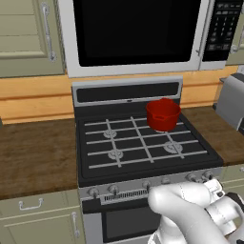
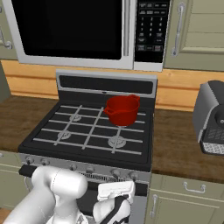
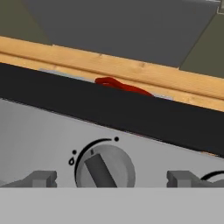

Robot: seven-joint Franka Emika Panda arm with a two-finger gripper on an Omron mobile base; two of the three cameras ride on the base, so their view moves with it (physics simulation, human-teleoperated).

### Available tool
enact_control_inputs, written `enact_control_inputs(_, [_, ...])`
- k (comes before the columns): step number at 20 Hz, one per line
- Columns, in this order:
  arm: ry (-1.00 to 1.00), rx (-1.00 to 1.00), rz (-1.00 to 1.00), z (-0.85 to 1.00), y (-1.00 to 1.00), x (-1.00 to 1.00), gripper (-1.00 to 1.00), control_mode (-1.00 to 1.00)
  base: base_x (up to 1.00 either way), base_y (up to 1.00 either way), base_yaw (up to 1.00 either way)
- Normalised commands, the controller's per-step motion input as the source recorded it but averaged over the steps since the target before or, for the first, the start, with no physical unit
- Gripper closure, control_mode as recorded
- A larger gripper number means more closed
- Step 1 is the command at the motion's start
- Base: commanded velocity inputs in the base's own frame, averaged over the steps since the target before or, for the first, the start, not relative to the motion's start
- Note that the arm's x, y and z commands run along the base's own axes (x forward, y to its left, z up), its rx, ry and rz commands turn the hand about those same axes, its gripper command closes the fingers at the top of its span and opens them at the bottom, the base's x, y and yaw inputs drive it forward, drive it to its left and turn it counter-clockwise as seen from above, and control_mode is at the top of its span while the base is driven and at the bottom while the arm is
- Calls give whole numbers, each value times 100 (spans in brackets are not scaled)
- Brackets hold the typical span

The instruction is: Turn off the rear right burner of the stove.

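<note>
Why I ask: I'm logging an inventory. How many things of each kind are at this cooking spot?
Stove: 1
Red pot: 1
Microwave: 1
Grey countertop appliance: 1
Total: 4

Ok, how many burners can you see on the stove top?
3. On the stove: rear left burner, front left burner, front right burner. The red pot sits at the rear right and may hide a fourth.
</note>
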Motion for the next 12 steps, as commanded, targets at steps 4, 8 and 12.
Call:
enact_control_inputs(4, [4, 0, 0, 2, 0, 16, -100, -100, 0, 0, 0])
enact_control_inputs(8, [0, 0, 0, 0, 0, 3, -100, -100, 0, 0, 0])
enact_control_inputs(12, [0, 0, 0, 0, 0, 4, 100, -100, 0, 0, 0])
